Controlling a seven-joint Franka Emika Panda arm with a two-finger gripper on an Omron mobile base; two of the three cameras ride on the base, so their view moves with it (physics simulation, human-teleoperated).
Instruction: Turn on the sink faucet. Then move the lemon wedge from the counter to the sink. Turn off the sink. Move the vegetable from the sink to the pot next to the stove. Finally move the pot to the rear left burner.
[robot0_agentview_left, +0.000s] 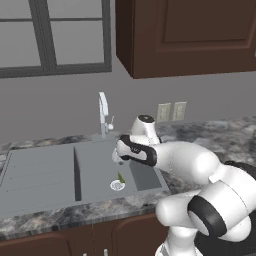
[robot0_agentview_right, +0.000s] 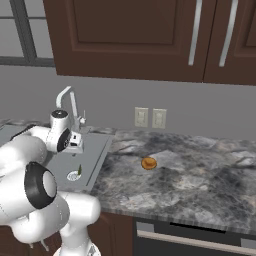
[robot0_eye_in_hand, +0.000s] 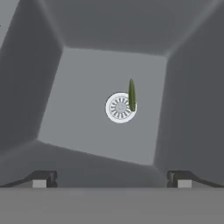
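Observation:
The vegetable, thin and dark green, lies on the floor of the right basin of the grey sink. One end of it rests on the round silver drain. My gripper hangs open above that basin, pointing down, with nothing between its fingers. The sink faucet stands behind the basin, and I see no water running from it. The pot and the stove are out of view.
The dark marbled counter runs to the right of the sink. A small orange-brown object lies on it. Wall outlets sit behind, brown cabinets hang overhead, and a dark appliance front is below the counter.

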